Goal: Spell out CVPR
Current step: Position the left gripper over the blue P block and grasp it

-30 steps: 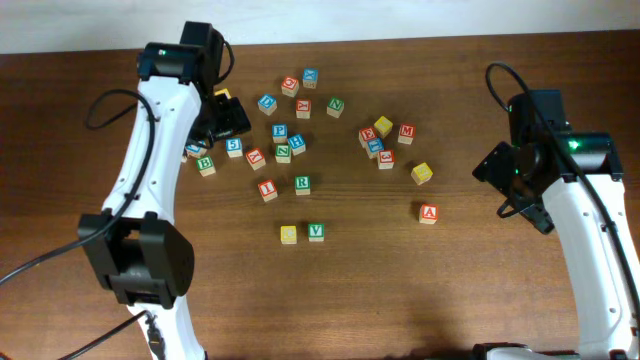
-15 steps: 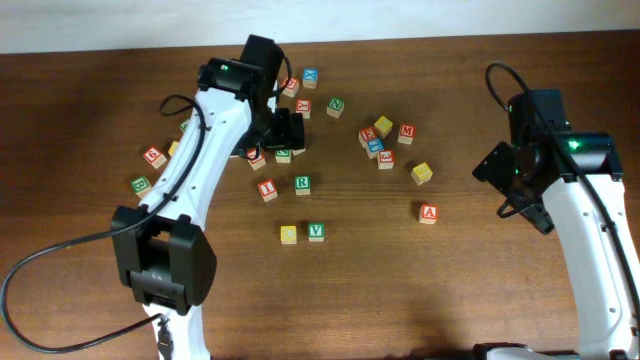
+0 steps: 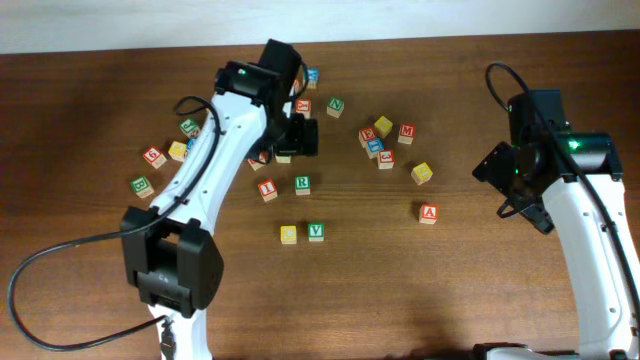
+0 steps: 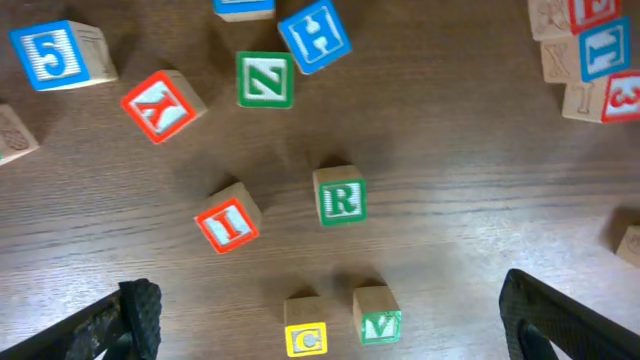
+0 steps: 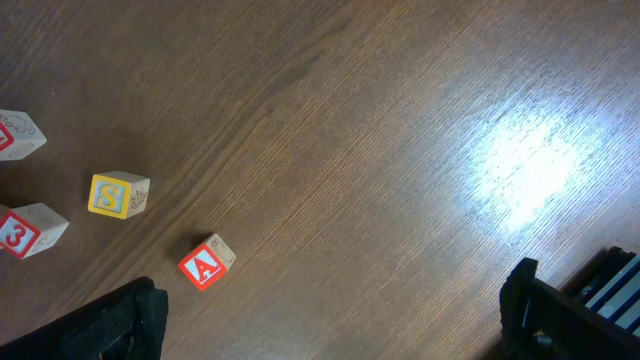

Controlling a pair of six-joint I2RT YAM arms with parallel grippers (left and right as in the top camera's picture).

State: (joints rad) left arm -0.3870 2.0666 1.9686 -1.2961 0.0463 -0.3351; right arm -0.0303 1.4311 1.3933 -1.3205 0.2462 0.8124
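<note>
The yellow C cube [image 3: 288, 234] and the green V cube [image 3: 316, 232] stand side by side near the table's middle front. They also show in the left wrist view as C [image 4: 305, 338] and V [image 4: 377, 322]. The green R cube [image 3: 302, 184] [image 4: 340, 198] stands alone behind them. A blue cube [image 4: 245, 8] is cut off at that view's top edge, so its letter cannot be read. No blue P shows in the overhead view, where the arm covers that spot. My left gripper [image 3: 295, 135] [image 4: 330, 305] is open and empty above the cube cluster. My right gripper [image 3: 520, 190] [image 5: 335, 290] is open and empty at the right.
Near the R lie a red I cube [image 4: 228, 222], a green N cube [image 4: 265, 80], a blue H cube [image 4: 315, 35], a red Y cube [image 4: 160, 105] and a blue 5 cube [image 4: 58, 55]. A red A cube [image 3: 428, 213] [image 5: 205, 262] and a yellow cube [image 3: 422, 173] lie at the right.
My left arm has swung right from the cluster's left side to over its middle. The cubes at far left are now uncovered. The right arm has not moved.
</note>
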